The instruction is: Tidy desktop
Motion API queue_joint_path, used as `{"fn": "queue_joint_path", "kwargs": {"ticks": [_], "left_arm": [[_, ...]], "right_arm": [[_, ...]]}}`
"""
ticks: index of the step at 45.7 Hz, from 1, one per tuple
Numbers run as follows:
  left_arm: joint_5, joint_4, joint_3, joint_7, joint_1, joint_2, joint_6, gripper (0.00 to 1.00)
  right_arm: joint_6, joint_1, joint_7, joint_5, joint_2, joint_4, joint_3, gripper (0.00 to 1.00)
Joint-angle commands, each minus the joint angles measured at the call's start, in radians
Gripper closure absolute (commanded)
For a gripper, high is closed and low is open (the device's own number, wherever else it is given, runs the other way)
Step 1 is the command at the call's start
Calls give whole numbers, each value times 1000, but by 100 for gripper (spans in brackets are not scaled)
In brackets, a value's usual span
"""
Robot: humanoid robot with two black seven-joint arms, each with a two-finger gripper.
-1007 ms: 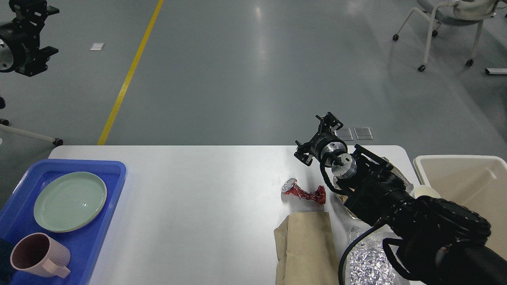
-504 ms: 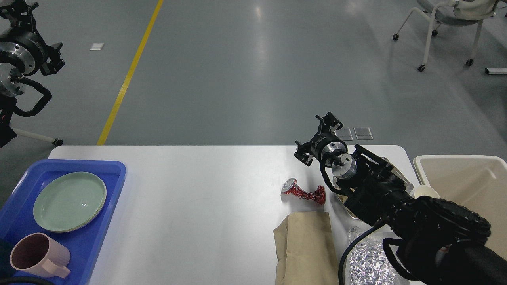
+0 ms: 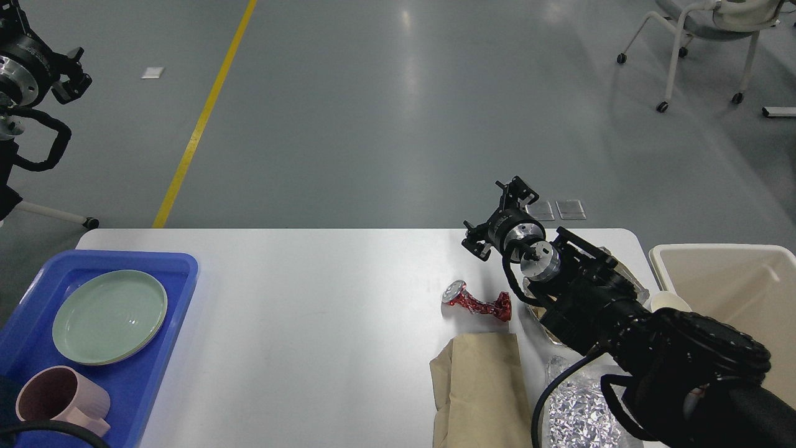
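The white desktop fills the lower part of the head view. On its right side lie a crushed red can, a brown paper bag and crumpled silver foil. My right gripper hangs above the table's far right edge, just behind and to the right of the can and touching nothing; its fingers cannot be told apart. My left gripper is raised at the top left over the floor, well clear of the table and partly cut by the view's edge.
A blue tray at the left holds a green plate and a pink mug. A beige bin stands beside the table's right end. A wheeled chair stands far back right.
My left arm has turned and risen toward the top left corner. A black cable now shows at the bottom left. The right arm and the table's items have not moved.
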Motion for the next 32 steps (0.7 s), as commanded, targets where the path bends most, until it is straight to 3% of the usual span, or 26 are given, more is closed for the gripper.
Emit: {"fn": "queue_joint_path", "kwargs": {"ticks": [1, 18, 26, 32], "left_arm": [[0, -1, -2, -1, 4, -6, 0, 4], [1, 0, -4, -10, 30, -95, 5, 4], [3, 2, 1, -107, 47, -175, 9, 5], [6, 0, 1, -143, 69, -219, 9, 5]], "right_arm": [[0, 0, 0, 0, 0, 0, 0, 0], [0, 0, 0, 0, 0, 0, 0, 0], [0, 0, 0, 0, 0, 0, 0, 0], [0, 0, 0, 0, 0, 0, 0, 0]]}}
